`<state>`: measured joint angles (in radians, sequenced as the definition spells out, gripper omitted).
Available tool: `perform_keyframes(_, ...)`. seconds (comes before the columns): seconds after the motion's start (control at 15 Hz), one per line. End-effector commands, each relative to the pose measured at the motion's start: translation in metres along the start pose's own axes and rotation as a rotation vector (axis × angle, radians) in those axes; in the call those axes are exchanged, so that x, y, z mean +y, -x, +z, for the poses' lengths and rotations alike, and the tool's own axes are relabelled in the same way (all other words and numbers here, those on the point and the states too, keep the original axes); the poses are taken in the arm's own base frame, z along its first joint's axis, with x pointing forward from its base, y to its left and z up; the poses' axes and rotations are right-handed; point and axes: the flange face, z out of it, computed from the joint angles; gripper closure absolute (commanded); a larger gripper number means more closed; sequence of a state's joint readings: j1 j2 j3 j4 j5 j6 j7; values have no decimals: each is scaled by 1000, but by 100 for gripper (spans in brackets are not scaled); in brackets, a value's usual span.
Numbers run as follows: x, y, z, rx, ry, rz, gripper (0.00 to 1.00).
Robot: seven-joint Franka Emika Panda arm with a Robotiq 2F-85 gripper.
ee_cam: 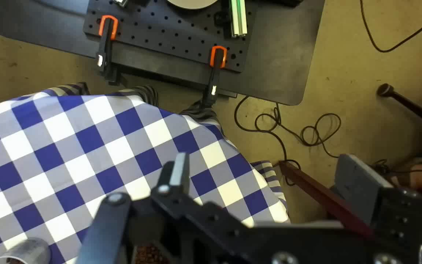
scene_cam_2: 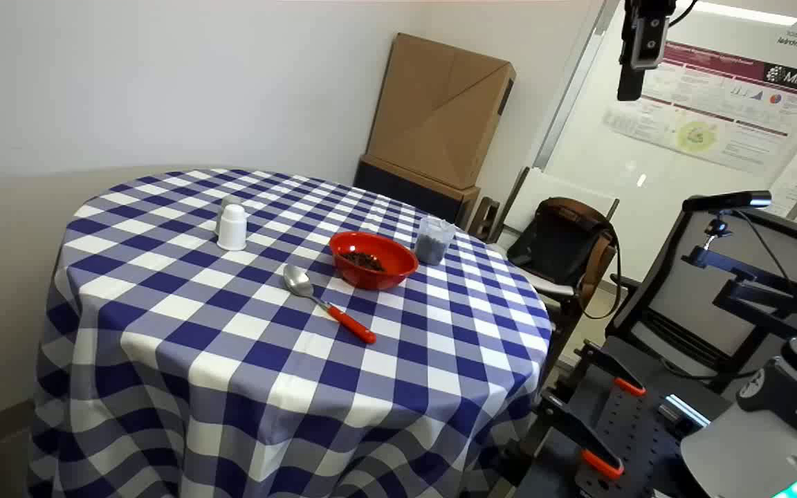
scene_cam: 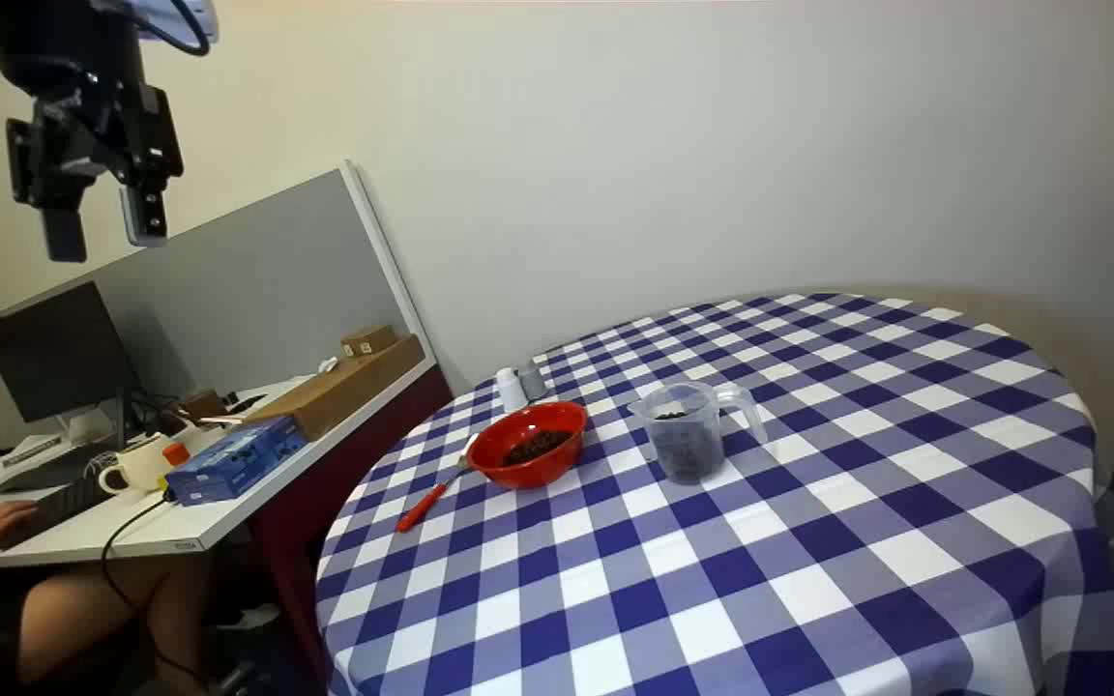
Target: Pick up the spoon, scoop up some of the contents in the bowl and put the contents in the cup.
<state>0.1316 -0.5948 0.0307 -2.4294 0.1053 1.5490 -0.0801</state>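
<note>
The spoon has a metal head and a red handle point(scene_cam: 423, 507); in an exterior view the whole spoon point(scene_cam_2: 349, 322) lies on the tablecloth beside the bowl. The red bowl point(scene_cam: 545, 470) holds dark brown contents and also shows in an exterior view point(scene_cam_2: 371, 279). In the wrist view only some brown contents point(ee_cam: 151, 254) show, behind the gripper. The cup is a see-through jug with a handle point(scene_cam: 690, 447), dark inside, right beside the bowl; it also shows in an exterior view point(scene_cam_2: 434, 241) and the wrist view point(ee_cam: 31, 250). My gripper point(scene_cam: 104, 232) is open and empty, high above the table's side; its fingers are wide apart in the wrist view point(ee_cam: 267, 174).
A white shaker point(scene_cam_2: 232, 228) and a greyish one point(scene_cam: 531, 379) stand behind the bowl. A desk with a blue box point(scene_cam: 238, 462), a mug point(scene_cam: 139, 464) and a seated person is beside the table. Orange-tipped clamps point(ee_cam: 216, 66) hold the robot's base plate.
</note>
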Motion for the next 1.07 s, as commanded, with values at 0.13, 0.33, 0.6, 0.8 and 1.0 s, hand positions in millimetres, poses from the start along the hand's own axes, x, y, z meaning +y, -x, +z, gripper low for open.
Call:
perform_keyframes(0.13, 0, 0, 0, 0, 0, 0, 0)
perform_keyframes(0.33, 3, -7, -1, 13, 46, -17, 0)
perform_keyframes(0.6, 0, -27, 8, 16, 109, -76, 0)
perform_keyframes(0.8, -6, -48, 23, 40, 130, -107, 0)
perform_keyframes(1.0, -13, -69, 41, 102, 135, -109, 0)
